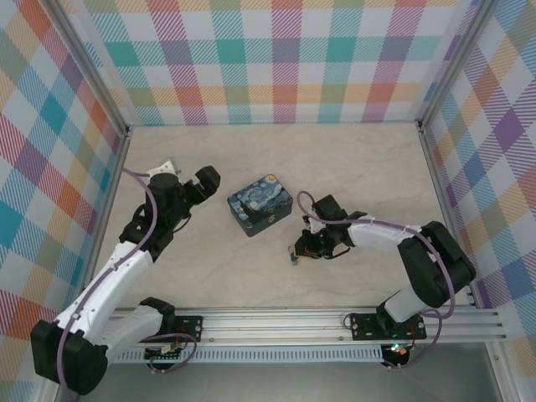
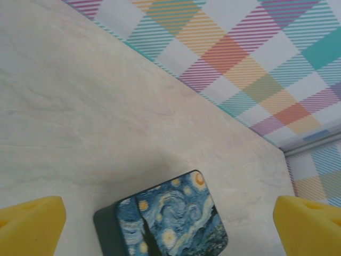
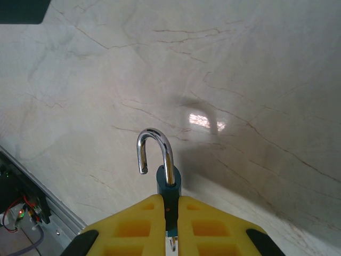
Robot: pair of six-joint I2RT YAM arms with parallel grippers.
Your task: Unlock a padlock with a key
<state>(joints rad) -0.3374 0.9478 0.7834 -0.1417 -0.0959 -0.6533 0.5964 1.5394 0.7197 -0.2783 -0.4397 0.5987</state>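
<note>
Right end effector (image 3: 171,205) nearly closed, pinching the padlock (image 3: 168,184).

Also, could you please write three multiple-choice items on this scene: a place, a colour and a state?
1. Where is the painted tin?
A. flat on the table near its middle
B. in the left jaws
C. against the back wall
2. What colour is the padlock body?
A. red
B. blue
C. green
3. How is its shackle?
A. locked shut
B. missing
C. open, one end free
Answers: 1 A, the top view shows it there; 2 B, blue shows between the right jaws; 3 C, its short end hangs clear of the body.
</note>
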